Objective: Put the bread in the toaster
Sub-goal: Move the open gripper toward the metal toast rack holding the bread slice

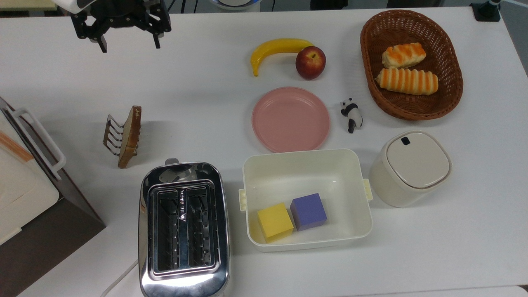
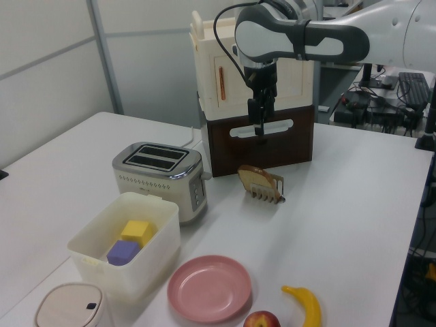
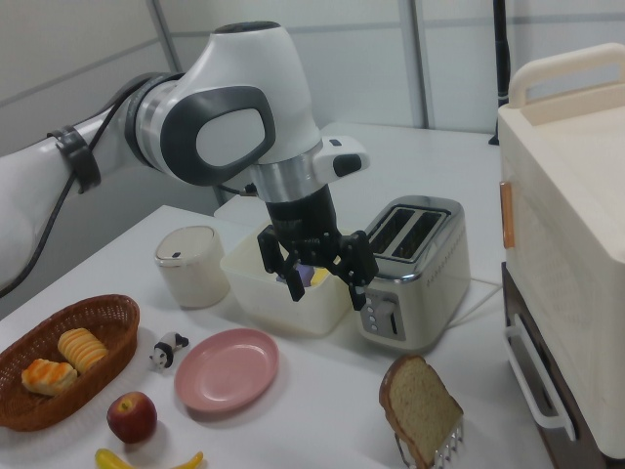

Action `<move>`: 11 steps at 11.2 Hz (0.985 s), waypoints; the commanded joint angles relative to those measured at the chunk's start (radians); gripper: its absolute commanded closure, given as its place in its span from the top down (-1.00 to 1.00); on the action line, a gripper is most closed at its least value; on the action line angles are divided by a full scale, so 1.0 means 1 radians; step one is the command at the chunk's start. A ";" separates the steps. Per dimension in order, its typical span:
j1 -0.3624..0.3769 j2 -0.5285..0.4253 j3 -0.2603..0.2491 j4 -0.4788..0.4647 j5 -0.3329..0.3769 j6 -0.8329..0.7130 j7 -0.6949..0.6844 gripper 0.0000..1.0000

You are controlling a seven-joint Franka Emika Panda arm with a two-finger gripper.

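The bread (image 1: pixel 131 136) is a tan slice with a brown crust, standing on edge in a small wire rack (image 1: pixel 113 134) on the white table; it is also seen in the left view (image 2: pixel 255 175) and the right view (image 3: pixel 420 405). The chrome two-slot toaster (image 1: pixel 183 171) stands in front of the rack toward the top view's bottom edge, slots empty (image 2: pixel 158 174) (image 3: pixel 415 259). My gripper (image 1: pixel 128 43) hangs open and empty, high above the table and well beyond the rack toward the top view's upper left (image 2: pixel 259 129) (image 3: pixel 327 293).
A cream and brown cabinet (image 1: pixel 24 185) with a handle borders the top view's left. A pink plate (image 1: pixel 291 119), banana (image 1: pixel 276 51), apple (image 1: pixel 310 62), toy panda (image 1: pixel 351 114), wicker basket (image 1: pixel 451 95) of rolls, white bin (image 1: pixel 307 169) with two cubes and a lidded container (image 1: pixel 412 169) lie to the right.
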 commanded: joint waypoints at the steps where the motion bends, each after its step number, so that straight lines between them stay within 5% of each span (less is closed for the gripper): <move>1: 0.004 -0.029 -0.006 -0.018 0.008 -0.025 0.009 1.00; 11: -0.029 0.003 -0.015 -0.033 0.001 -0.020 0.074 1.00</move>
